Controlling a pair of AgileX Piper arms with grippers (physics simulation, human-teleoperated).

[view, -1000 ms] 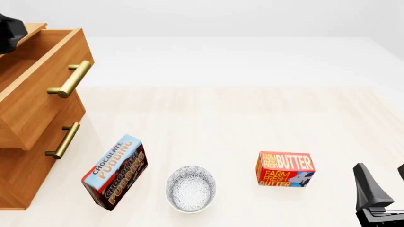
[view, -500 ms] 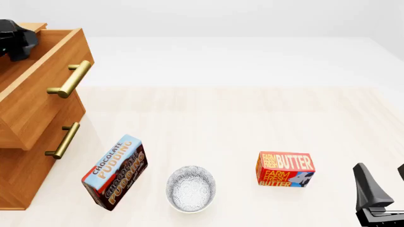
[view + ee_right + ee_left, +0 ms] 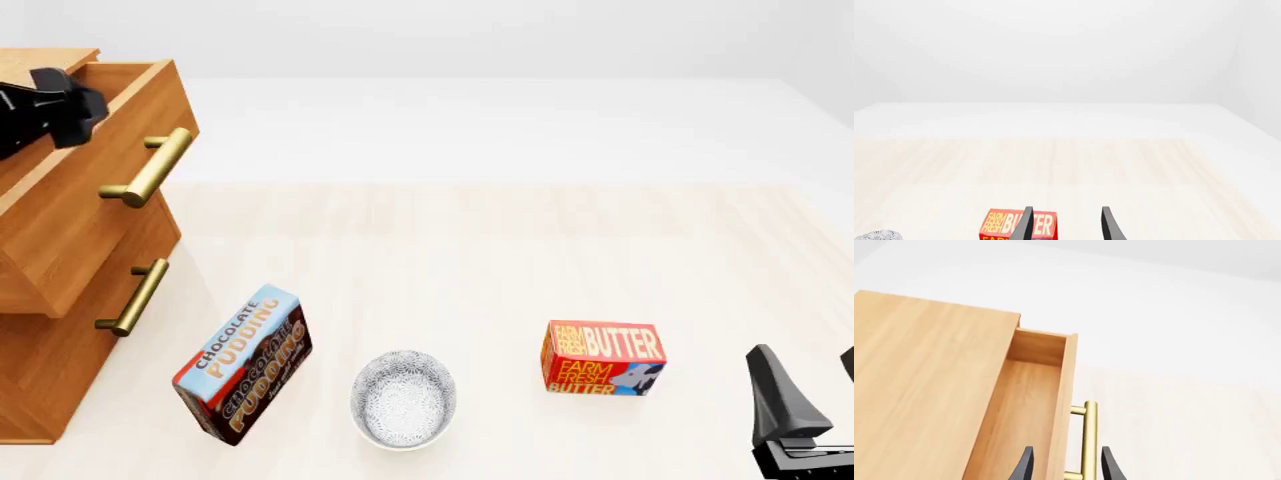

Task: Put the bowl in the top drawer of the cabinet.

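With the top drawer point(image 3: 80, 170) of the cabinet point(image 3: 40, 350) pulled open, I am hovering my empty, parted left gripper point(image 3: 1064, 465) above its handle while the bowl point(image 3: 403, 398) is sitting ungrasped at the table's near edge, my right gripper point(image 3: 1064, 225) idling open.

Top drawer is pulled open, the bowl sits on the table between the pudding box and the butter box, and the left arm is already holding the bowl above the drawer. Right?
Not quite. The left gripper holds nothing; the left wrist view shows its jaws open and empty above the open top drawer. The front view shows the bowl on the table between the pudding box and the butter box.
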